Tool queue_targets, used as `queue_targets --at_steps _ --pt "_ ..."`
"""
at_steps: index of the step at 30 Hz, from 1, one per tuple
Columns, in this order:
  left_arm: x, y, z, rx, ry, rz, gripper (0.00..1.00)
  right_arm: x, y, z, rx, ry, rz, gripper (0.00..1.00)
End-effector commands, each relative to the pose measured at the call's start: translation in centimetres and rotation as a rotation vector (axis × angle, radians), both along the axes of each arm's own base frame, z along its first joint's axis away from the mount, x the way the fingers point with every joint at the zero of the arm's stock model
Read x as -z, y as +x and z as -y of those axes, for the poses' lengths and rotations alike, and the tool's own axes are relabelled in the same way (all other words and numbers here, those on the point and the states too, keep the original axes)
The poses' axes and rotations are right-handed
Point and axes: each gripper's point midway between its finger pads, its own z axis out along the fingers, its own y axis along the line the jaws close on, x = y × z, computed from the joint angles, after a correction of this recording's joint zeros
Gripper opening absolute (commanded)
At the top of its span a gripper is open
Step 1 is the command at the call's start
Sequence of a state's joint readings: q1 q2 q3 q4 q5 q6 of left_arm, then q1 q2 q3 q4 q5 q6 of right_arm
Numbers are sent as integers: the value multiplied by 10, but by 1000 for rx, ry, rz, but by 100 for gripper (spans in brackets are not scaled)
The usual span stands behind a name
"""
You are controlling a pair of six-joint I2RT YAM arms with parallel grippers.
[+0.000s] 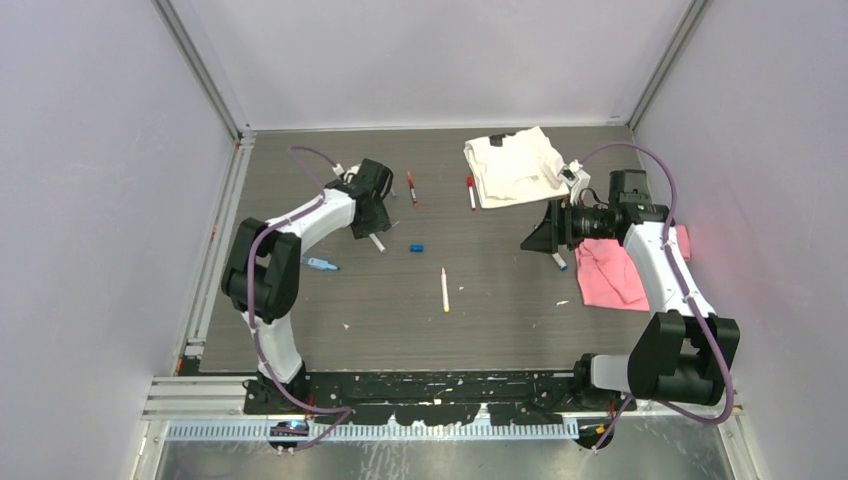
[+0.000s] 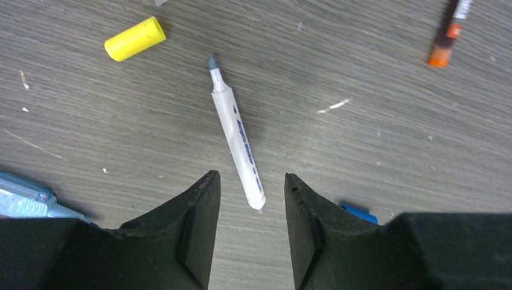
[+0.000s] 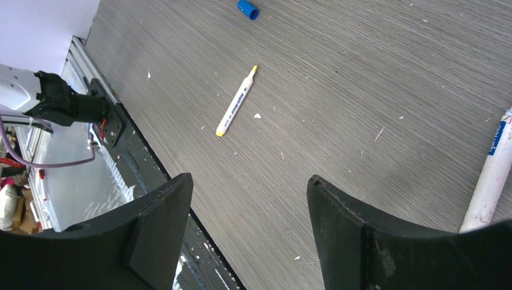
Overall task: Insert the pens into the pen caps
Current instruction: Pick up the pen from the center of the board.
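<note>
White-barrelled plastic marker pen, grey-blue tip, rear end between parted jaws of black left gripper; short yellow plastic cap upper left

Dark grey table. White cloth upper right, pink cloth right. Red pen top centre; second red pen beside white cloth. Blue cap, yellow-tip pen centre.

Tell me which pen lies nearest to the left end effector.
The white pen with the grey-blue tip: its rear end lies between the fingers of the left end effector. The yellow-tipped pen and the orange-ended pen lie clearly farther away.
</note>
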State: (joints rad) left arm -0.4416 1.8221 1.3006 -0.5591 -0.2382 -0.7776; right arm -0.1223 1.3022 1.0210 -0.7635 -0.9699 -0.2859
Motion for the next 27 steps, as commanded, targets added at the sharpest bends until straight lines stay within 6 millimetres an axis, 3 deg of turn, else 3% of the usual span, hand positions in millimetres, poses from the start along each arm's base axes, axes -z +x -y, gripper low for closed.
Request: queue_targets --at_steps 1,9,17,22,27 --pt "8 9 -11 -38 69 -39 45 -9 9 0 -1 22 39 75" --pt "29 15 -13 -61 119 -105 43 -8 13 -3 3 58 6 76" --pt "47 13 -23 -120 143 -161 35 -9 11 -3 3 56 10 76" --pt "58 11 -29 -143 131 -196 29 -8 12 -4 1 59 9 76" --pt "71 3 -30 -155 128 -225 15 -8 12 -4 -1 66 5 76"
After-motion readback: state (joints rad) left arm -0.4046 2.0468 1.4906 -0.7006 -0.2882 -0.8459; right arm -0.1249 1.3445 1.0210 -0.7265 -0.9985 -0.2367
